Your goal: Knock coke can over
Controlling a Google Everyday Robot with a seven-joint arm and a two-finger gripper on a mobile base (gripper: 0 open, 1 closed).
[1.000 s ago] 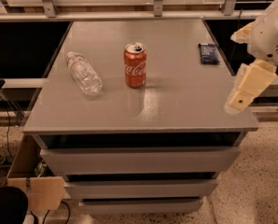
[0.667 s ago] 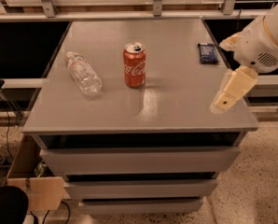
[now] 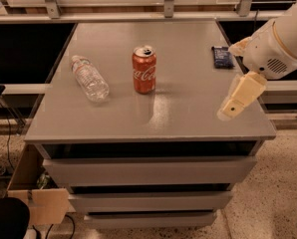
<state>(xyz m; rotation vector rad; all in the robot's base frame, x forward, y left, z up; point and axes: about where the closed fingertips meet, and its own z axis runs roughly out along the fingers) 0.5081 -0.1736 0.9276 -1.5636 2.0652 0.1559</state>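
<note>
The coke can (image 3: pixel 144 69) is placed centrally on the tabletop (image 3: pixel 188 113), a bottle (image 3: pixel 89 78) leftward, the end effector (image 3: pixel 230 108) above the right edge.

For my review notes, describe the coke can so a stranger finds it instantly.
On the grey cabinet top, near the middle, the coke can stands upright. A clear water bottle lies on its side toward the picture's left, a dark packet sits toward the far right corner, and the gripper hovers over the right edge. Only the can is red with white script.
</note>
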